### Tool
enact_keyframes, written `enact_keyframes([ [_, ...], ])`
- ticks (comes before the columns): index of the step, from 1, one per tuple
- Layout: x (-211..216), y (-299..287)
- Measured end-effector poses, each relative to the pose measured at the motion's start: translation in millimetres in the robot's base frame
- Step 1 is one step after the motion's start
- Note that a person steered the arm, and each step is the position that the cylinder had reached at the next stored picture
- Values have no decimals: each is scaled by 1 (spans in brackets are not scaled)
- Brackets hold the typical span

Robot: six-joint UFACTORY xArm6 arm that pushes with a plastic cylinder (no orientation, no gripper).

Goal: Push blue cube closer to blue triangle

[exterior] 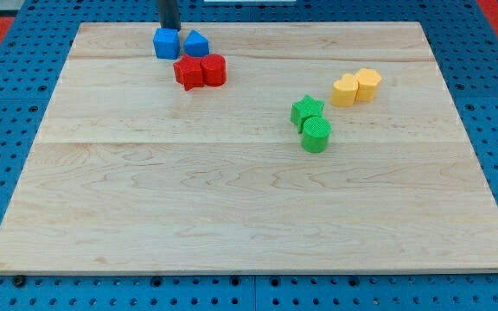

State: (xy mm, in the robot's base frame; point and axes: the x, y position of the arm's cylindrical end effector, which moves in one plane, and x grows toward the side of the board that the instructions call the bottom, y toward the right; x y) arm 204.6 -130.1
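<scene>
The blue cube (166,43) sits near the view's top left on the wooden board (249,199). The blue triangle (196,43) lies just to its right, a small gap between them. My tip (170,28) is directly behind the blue cube, at its top edge, touching or nearly touching it.
A red star (188,73) and a red cylinder (213,69) lie side by side just below the blue blocks. A green star (307,111) and a green cylinder (316,135) are at centre right. A yellow pair of blocks (357,86) lies further right.
</scene>
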Motion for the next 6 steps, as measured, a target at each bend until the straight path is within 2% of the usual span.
enact_keyframes([
  [2, 13, -79],
  [3, 15, -72],
  [5, 18, 27],
  [6, 36, 41],
])
